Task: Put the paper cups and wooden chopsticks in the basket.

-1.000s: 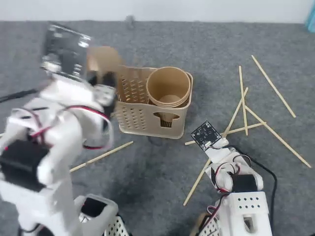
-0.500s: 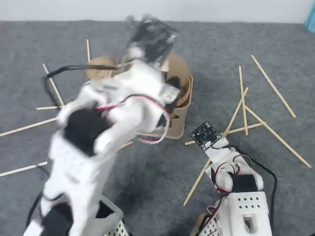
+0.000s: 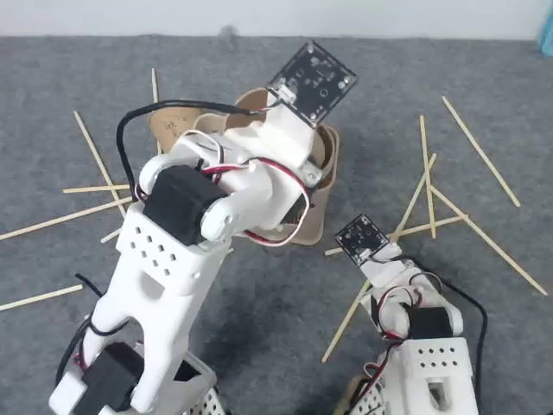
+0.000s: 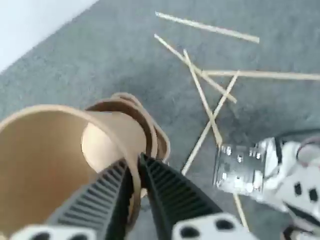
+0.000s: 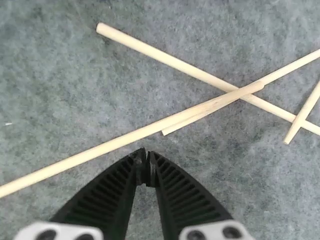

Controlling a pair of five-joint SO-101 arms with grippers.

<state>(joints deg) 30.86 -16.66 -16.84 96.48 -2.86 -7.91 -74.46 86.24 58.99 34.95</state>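
Note:
My left gripper is shut on the rim of a tan paper cup, held tilted just above the stacked paper cups in the basket. From above, the left arm reaches over the beige basket and hides most of it. Another paper cup lies on the carpet beside the basket. My right gripper is shut and holds nothing, low over crossed wooden chopsticks on the carpet. More chopsticks lie right of the basket.
Loose chopsticks are scattered on the grey carpet to the left, and others at the far right. The right arm's base stands near the front edge. A black cable loops off the left arm.
The left arm has swung from left of the basket to over it, carrying the paper cup. The right arm has kept still.

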